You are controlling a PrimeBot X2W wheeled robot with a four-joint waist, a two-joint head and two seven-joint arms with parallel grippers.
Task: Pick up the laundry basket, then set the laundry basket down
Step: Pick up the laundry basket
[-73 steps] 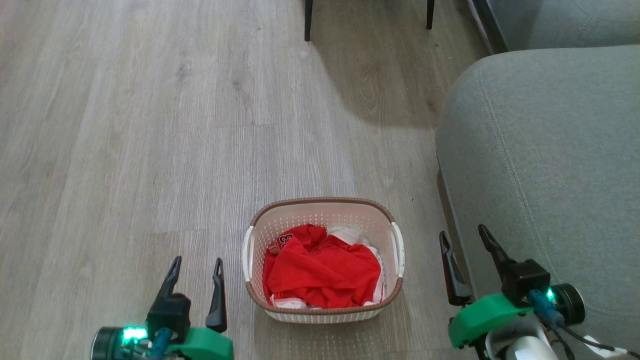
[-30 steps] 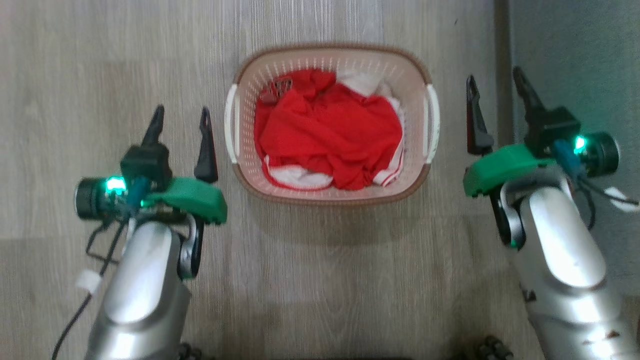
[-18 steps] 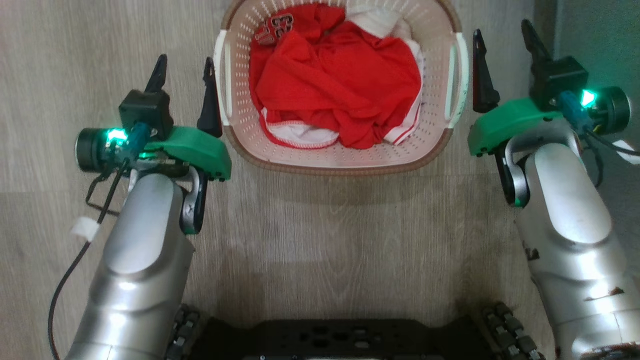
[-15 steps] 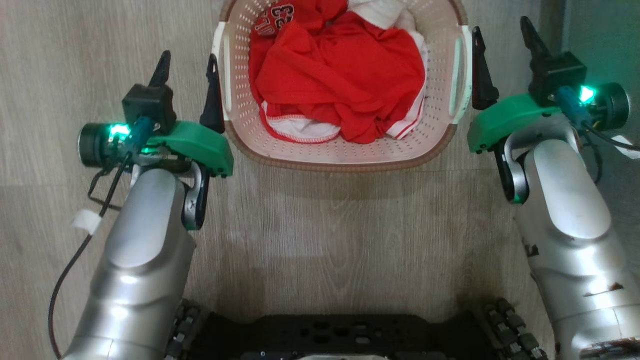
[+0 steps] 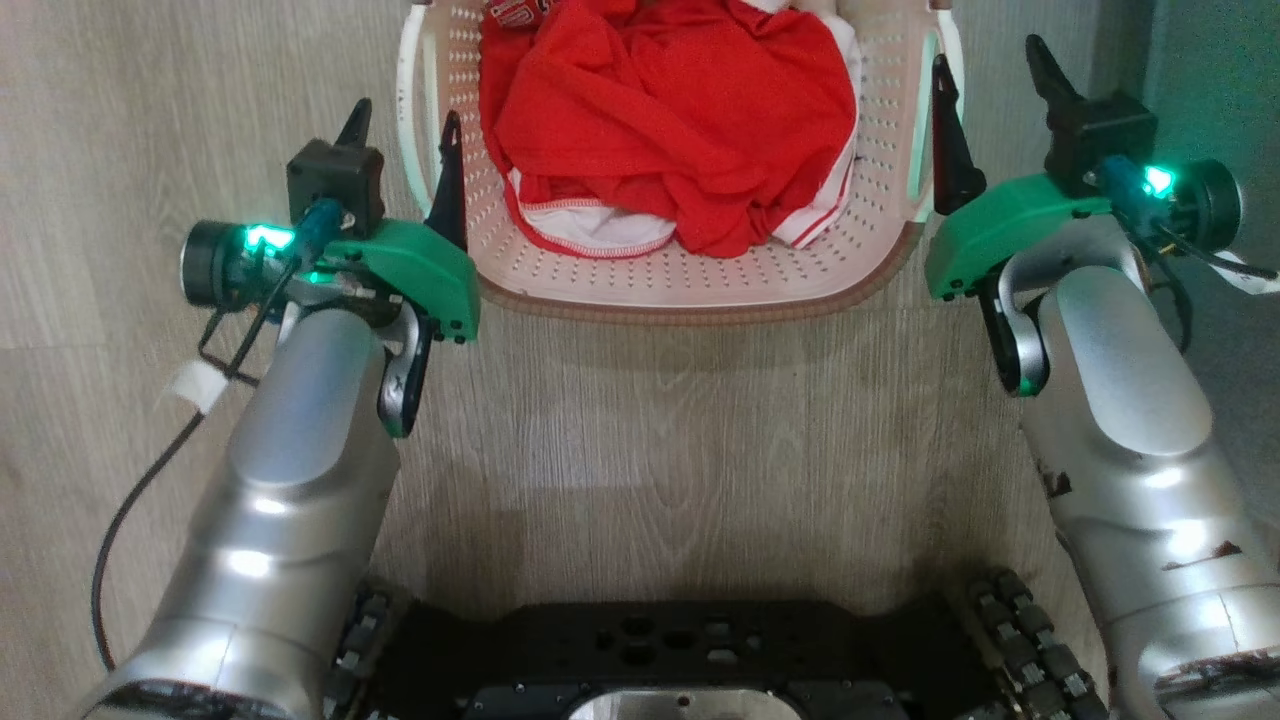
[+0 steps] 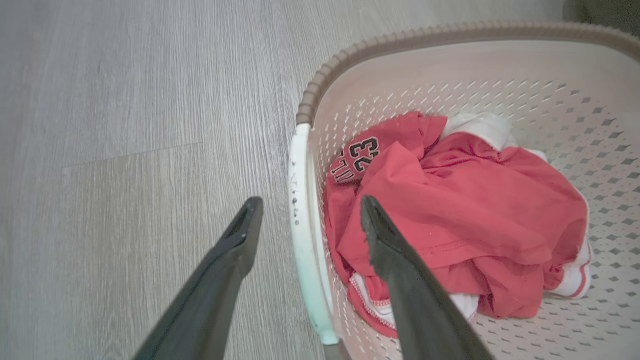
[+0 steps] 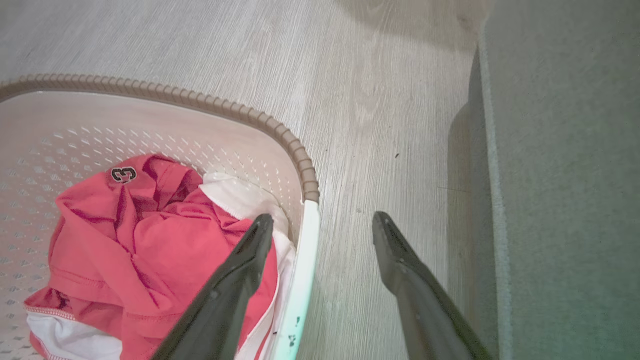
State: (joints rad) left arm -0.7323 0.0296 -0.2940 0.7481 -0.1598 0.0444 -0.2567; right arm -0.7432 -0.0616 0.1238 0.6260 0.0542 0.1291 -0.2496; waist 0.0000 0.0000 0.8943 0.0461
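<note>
The basket point(image 5: 700, 285) sits on the wood floor point(image 5: 680, 450) straight ahead of the robot's base point(image 5: 680, 650), its far end cut off by the top edge of the head view. A red shirt point(image 5: 680, 100) fills most of it.

The left gripper point(image 5: 406, 110) straddles the left handle point(image 6: 301, 235). Its jaws are spread, with one finger outside the wall and the other inside over the shirt. In the wrist view a gap shows on either side of the handle.

The right gripper point(image 5: 985, 50) is also spread, and stands the same way across the right handle point(image 7: 306, 260), with its inner finger above the cloth.

Left of the basket the floor lies open. On the right only a strip of floor runs between the brown rim and the edge of the grey sofa point(image 7: 565, 150). The outer right finger hangs over that strip, nearer the rim than the sofa.
</note>
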